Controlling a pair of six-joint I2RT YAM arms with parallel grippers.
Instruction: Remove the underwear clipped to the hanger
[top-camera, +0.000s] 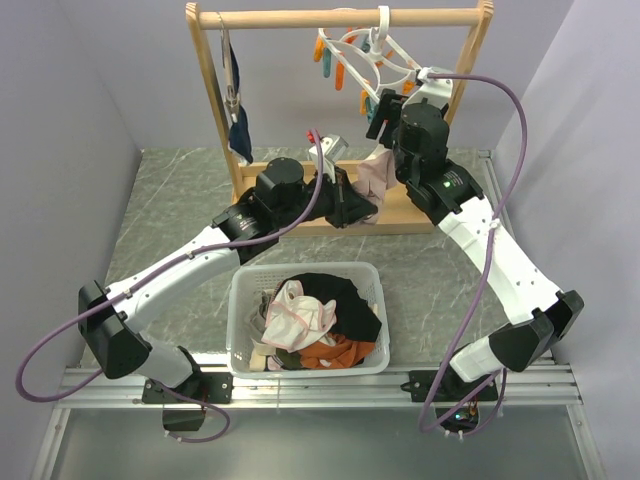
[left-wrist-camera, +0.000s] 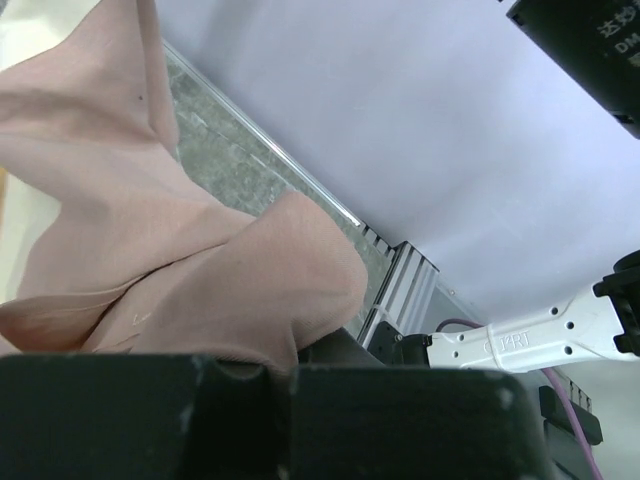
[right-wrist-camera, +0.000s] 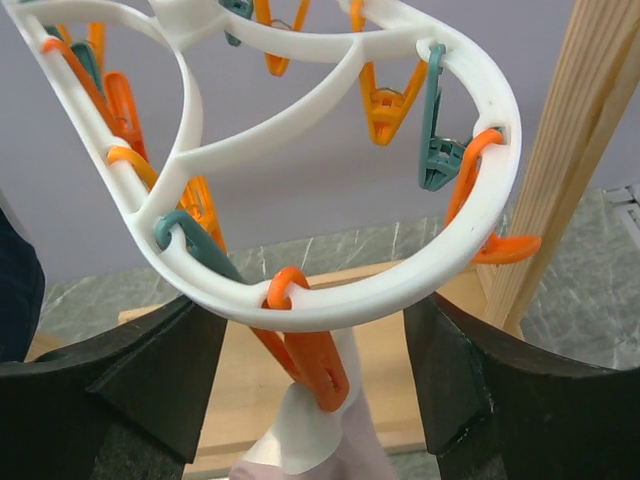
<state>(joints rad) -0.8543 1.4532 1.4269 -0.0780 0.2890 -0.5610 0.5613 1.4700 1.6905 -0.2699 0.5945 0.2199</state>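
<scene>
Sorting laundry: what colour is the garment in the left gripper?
Pale pink-beige garment, clearest in the left wrist view.

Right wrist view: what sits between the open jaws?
Lower rim of the white plastic oval hanger and an orange peg clipping a pale garment, in the right wrist view.

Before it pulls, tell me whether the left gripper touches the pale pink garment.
Touching. Left wrist view: the pale pink garment is pinched in the shut left gripper.

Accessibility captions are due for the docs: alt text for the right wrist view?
White oval peg hanger fills the frame, orange and teal pegs dangling; the lowest orange peg meets a pale garment below. The right gripper stands open, one black finger either side under the ring; a wooden post rises at right.
</scene>
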